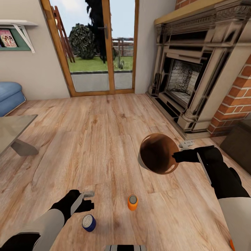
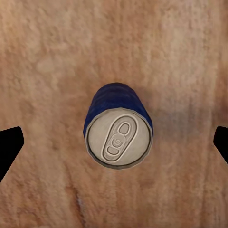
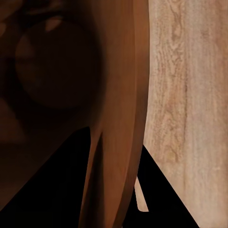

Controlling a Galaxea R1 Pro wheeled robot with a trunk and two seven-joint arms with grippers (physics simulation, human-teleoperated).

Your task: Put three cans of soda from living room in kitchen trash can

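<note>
The left gripper (image 1: 88,199) is held above the wood floor (image 1: 104,139) with its fingers (image 2: 9,147) spread wide, nothing between them. Just beside it the blue can (image 1: 89,222) stands upright, then the orange can (image 1: 132,202). The trash can (image 1: 158,153), tilted, is clamped at its rim by the right gripper (image 1: 178,157).

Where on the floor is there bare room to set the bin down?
Bare planks stretch from the orange can toward the glass doors, between the glass table and fireplace. It is crowded near the blue can, under the left gripper.
</note>
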